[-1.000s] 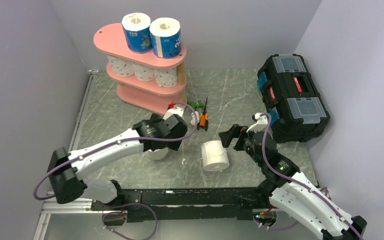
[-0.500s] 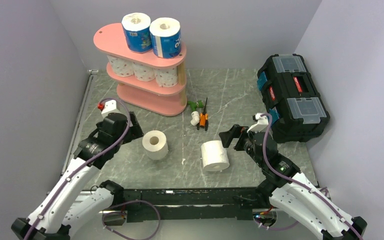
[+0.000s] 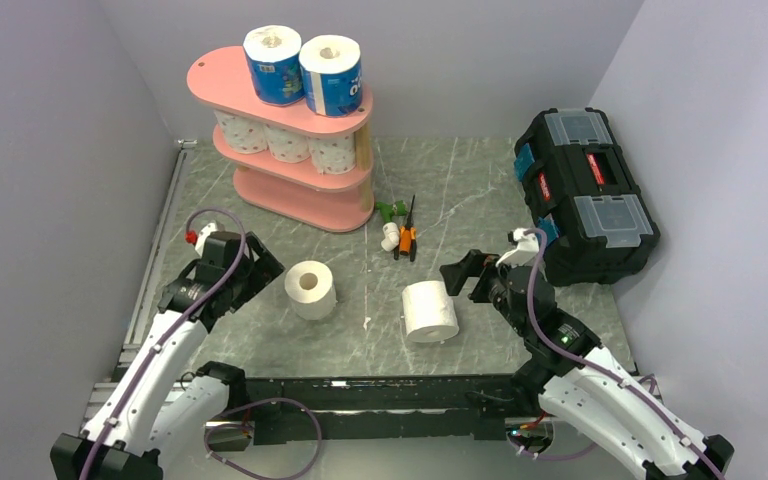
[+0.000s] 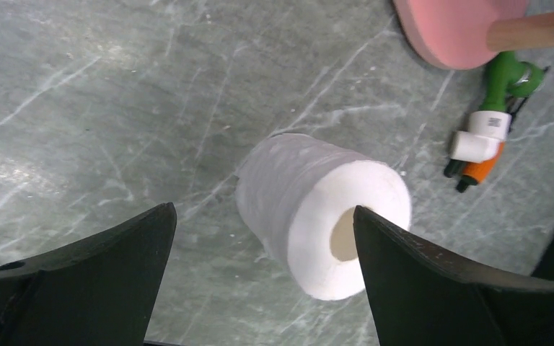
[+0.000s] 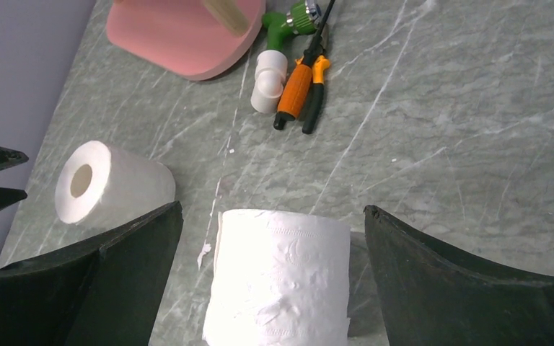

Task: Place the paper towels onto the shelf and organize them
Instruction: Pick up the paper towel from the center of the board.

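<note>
The pink three-tier shelf [image 3: 215, 72] stands at the back left. Two blue-wrapped rolls [image 3: 274, 66] stand on its top board and three pink-dotted rolls [image 3: 287, 143] on the middle one. Two plain white rolls are on the table. One [image 3: 310, 289] stands core up just right of my open left gripper [image 3: 260, 275]; the left wrist view shows it [image 4: 324, 216] ahead of the spread jaws [image 4: 263, 207], untouched. The other [image 3: 430, 311] lies just left of my open right gripper [image 3: 462, 279]; in the right wrist view it [image 5: 281, 281] sits between the jaws [image 5: 273, 207], not gripped.
Orange-handled pliers [image 3: 406, 238] and a small white-and-green tool [image 3: 390, 226] lie between the shelf and the rolls. A black toolbox [image 3: 585, 195] stands at the right. Lavender-grey walls close in on the left, back and right.
My left arm has pulled back from over the left roll to the table's left side, leaving that roll standing free. The right arm and its roll have not moved.
</note>
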